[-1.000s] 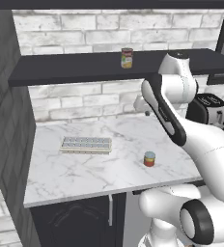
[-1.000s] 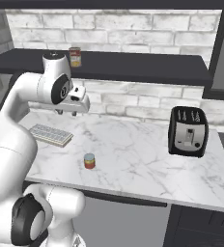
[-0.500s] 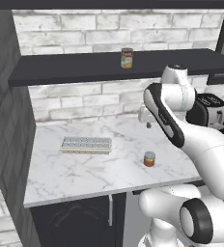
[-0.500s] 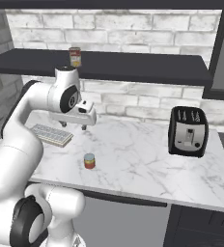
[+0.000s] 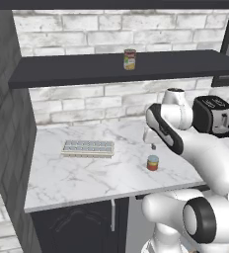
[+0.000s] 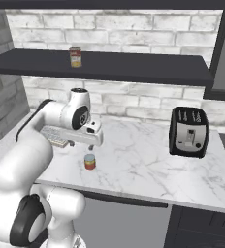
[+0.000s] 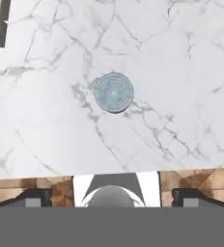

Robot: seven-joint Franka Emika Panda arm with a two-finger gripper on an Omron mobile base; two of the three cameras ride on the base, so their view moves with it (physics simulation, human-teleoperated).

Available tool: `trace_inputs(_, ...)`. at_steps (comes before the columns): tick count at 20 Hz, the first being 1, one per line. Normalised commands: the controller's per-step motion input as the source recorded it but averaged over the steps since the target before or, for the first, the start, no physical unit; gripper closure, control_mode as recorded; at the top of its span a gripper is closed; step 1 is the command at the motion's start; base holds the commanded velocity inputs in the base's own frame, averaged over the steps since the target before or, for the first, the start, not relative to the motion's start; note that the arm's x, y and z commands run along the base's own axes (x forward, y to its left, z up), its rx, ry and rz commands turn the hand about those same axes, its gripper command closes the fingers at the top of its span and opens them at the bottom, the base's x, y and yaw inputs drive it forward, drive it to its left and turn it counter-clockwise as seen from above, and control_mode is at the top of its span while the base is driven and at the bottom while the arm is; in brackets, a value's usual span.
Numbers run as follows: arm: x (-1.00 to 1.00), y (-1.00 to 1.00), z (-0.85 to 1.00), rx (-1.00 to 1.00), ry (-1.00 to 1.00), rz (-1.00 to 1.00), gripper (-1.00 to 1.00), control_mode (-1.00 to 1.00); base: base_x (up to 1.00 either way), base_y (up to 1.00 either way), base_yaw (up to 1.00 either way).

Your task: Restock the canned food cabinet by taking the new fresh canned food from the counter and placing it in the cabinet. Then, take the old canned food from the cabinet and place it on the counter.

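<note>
The new fresh canned food [image 5: 153,162] [image 6: 89,162] stands upright near the front edge of the white marble counter [image 5: 77,178] [image 6: 148,169]. In the hand view I look straight down on its pale round lid [image 7: 114,92]. My gripper [image 5: 152,146] [image 6: 90,146] [image 7: 111,198] hovers just above the can, pointing down, open, with nothing between its fingers [image 7: 34,198]. The old canned food [image 5: 130,59] [image 6: 75,57] stands upright on the dark cabinet shelf [image 5: 77,74] [image 6: 143,68] on the brick wall.
A grey gridded tray [image 5: 88,147] [image 6: 54,135] lies on the counter's left part. A black and silver toaster [image 5: 215,116] [image 6: 188,131] stands to the right. A dark side panel [image 5: 13,143] closes the left end. The counter's front edge [image 7: 109,172] is close to the can.
The arm has swung forward and down from near the brick wall, bringing the hand over the squat can. Both cans stayed where they were.
</note>
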Motion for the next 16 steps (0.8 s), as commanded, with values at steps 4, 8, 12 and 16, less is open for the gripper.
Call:
trace_inputs(4,0.01,0.0,-0.76,-0.01,0.0,-0.03,-1.0,-1.0,0.0,0.0,0.0)
trace_inputs(8,0.08,0.0,-0.71,-0.01,0.0,-0.01,-1.0,-1.0,0.0,0.0,0.0)
trace_inputs(12,0.15,0.0,-0.44,-0.04,-0.01,0.0,-1.0,-1.0,0.0,0.0,0.0)
trace_inputs(16,0.12,0.0,-0.29,-0.03,-0.02,0.0,-1.0,-1.0,0.0,0.0,0.0)
